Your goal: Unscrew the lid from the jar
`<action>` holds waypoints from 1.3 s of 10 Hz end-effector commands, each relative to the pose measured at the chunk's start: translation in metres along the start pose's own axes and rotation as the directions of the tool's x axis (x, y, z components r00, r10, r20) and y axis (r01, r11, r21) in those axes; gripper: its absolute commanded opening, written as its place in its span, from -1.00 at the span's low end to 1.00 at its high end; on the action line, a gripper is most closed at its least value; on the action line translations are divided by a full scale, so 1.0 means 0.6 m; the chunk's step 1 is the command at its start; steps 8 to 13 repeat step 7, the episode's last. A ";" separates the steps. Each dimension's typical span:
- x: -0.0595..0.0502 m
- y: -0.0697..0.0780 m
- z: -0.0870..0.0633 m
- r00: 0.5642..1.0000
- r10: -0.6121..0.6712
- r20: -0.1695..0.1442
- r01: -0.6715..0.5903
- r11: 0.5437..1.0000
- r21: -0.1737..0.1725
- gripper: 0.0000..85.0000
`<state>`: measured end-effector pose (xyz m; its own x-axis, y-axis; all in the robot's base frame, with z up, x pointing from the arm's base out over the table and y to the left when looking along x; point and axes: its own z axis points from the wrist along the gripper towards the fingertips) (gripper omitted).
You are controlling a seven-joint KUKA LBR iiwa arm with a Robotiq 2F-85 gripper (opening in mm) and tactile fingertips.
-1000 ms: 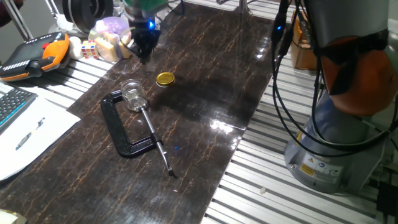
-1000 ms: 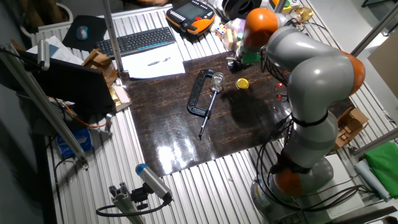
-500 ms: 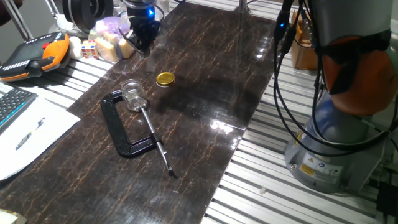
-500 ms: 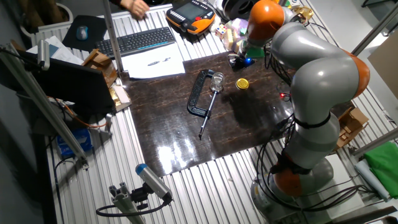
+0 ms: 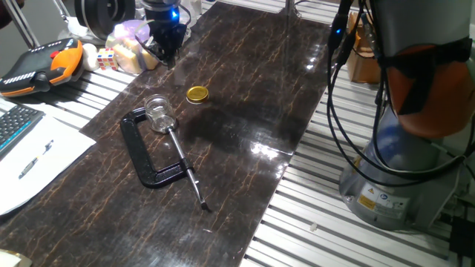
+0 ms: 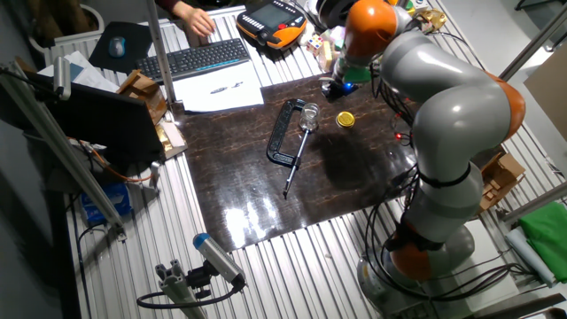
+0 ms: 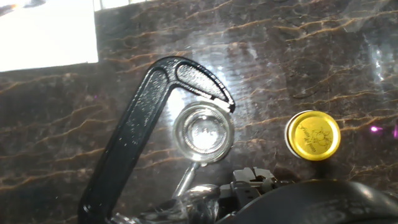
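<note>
Claw [image 5: 165, 50] of mine hangs high over the table's far edge, holding nothing; whether its fingers are apart I cannot tell. In one fixed view the jar [image 5: 158, 113], clear glass and open-mouthed, sits clamped in the black C-clamp [image 5: 148, 152] at six o'clock. The lid [image 5: 197, 93], flat gold metal, lies off it, just beside at two o'clock.

I see the table [image 5: 245, 96], a dark marbled slab on slatted metal. On it lies 1 black C-clamp [image 5: 148, 152] near the left edge, with the open jar [image 5: 158, 111] held upright in its jaws. The lid [image 5: 197, 93] lies flat just beside the jar, apart from it, toward the far edge.
</note>
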<state>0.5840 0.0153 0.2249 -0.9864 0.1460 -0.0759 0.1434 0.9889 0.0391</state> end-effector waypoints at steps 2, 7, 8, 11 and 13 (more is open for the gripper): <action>0.000 0.001 0.000 1.000 -0.014 -0.007 0.014 1.000 -0.001 -0.98; -0.002 0.000 0.001 1.000 -0.023 -0.017 0.023 1.000 0.010 -0.98; -0.002 0.000 0.001 1.000 -0.023 -0.017 0.023 1.000 0.010 -0.98; -0.002 0.000 0.001 1.000 -0.023 -0.017 0.023 1.000 0.010 -0.98; -0.002 0.000 0.001 1.000 -0.023 -0.017 0.023 1.000 0.010 -0.98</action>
